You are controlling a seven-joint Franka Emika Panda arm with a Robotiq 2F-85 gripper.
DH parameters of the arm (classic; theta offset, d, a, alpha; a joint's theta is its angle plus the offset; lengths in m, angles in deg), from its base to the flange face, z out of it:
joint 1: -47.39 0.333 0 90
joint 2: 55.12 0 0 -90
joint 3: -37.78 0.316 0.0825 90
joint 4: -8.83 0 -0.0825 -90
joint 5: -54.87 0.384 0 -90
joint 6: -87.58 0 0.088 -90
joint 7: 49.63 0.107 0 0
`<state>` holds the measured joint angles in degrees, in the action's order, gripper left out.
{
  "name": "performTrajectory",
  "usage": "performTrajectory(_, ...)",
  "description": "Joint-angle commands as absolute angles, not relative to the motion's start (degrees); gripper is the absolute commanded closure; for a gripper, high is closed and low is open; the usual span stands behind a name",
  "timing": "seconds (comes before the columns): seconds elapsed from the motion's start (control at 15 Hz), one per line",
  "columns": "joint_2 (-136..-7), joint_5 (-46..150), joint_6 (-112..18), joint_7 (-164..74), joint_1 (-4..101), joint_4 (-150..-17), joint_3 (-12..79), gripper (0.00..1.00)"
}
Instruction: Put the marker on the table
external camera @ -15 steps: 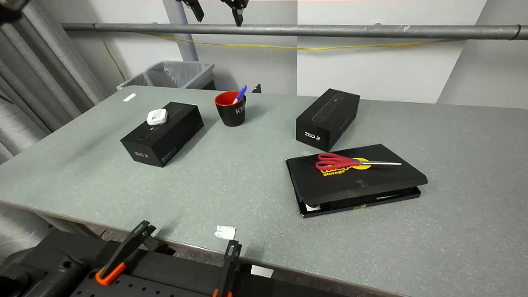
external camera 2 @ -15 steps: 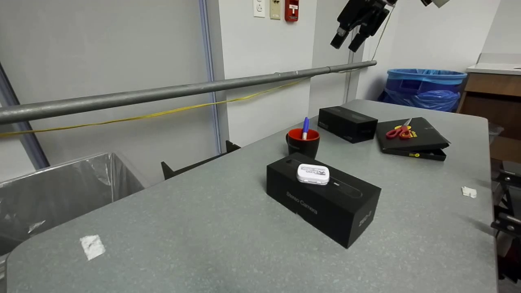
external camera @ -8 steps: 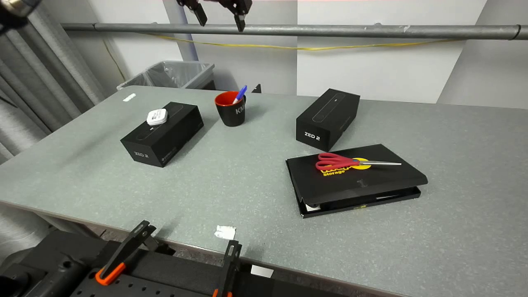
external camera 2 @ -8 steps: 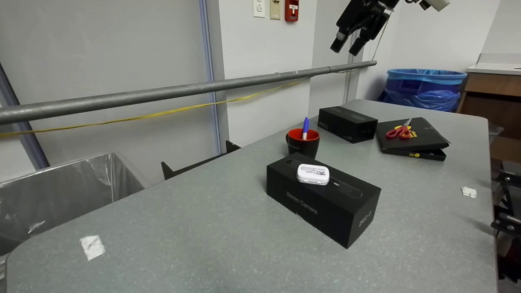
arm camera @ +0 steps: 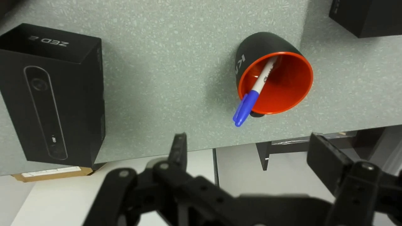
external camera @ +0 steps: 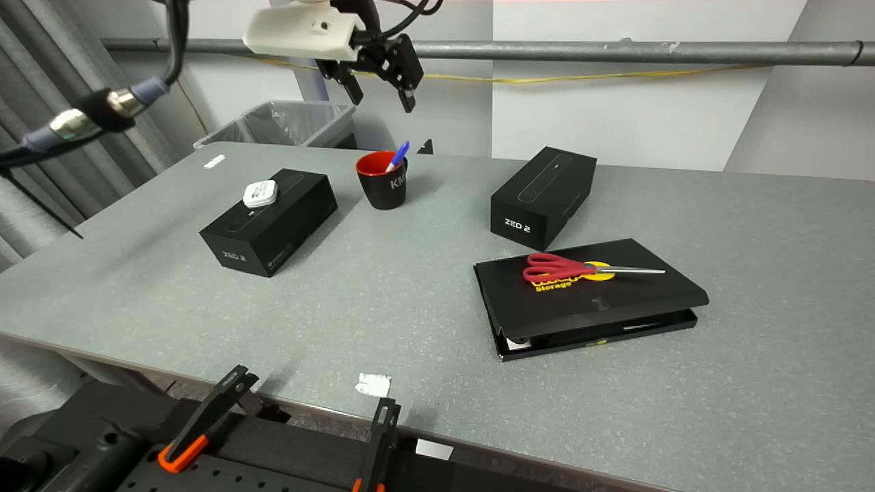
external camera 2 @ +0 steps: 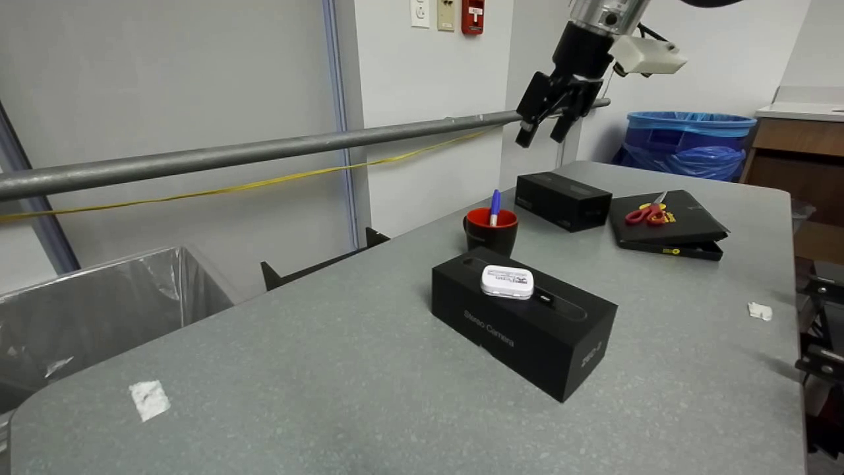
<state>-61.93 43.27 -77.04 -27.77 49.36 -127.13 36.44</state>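
Note:
The marker [external camera: 398, 156] has a white body and a blue cap. It leans in a black mug [external camera: 384, 191] with a red inside, cap end up and sticking out over the rim. The marker [external camera 2: 494, 208] and the mug [external camera 2: 491, 239] also show in another exterior view. In the wrist view the marker [arm camera: 251, 100] lies across the mug's opening [arm camera: 287, 84], its lower end inside. The mug stands on the grey table [external camera: 410, 294]. My gripper [external camera: 381, 101] is open and empty, above the mug and apart from it. Its fingers [arm camera: 247, 137] are spread wide in the wrist view.
A black box [external camera: 270, 229] with a white tin [external camera: 260, 194] on it stands near the mug. Another black box [external camera: 543, 198] stands on the mug's other side. Red scissors [external camera: 557, 267] lie on a black folder [external camera: 601, 311]. A pipe [external camera: 615, 52] runs behind the table.
My gripper has come down toward the mug, and more of the arm shows in both exterior views. It stays open. The marker, mug and boxes have not moved.

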Motion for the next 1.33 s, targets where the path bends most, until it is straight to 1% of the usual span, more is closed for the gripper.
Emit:
performTrajectory(0.0,-68.7,35.2,-77.8,-18.3,52.3,-121.5,34.2,0.0)
performTrajectory(0.33,-75.1,33.3,-77.4,-13.1,54.5,-116.9,33.3,0.0)
performTrajectory(0.4,-72.1,34.7,-77.0,-15.9,53.2,-120.0,34.4,0.0)
performTrajectory(0.47,-72.9,37.1,-77.2,-17.7,55.7,-119.7,32.1,0.0)
performTrajectory(0.6,-73.0,37.1,-77.2,-17.7,55.7,-119.8,32.1,0.0)
performTrajectory(0.67,-73.4,33.6,-76.8,-14.4,54.5,-119.2,32.7,0.0)
performTrajectory(1.07,-77.6,30.9,-77.8,-10.6,57.1,-116.5,28.2,0.0)
performTrajectory(1.27,-79.4,32.8,-79.2,-11.1,61.3,-115.2,23.6,0.0)
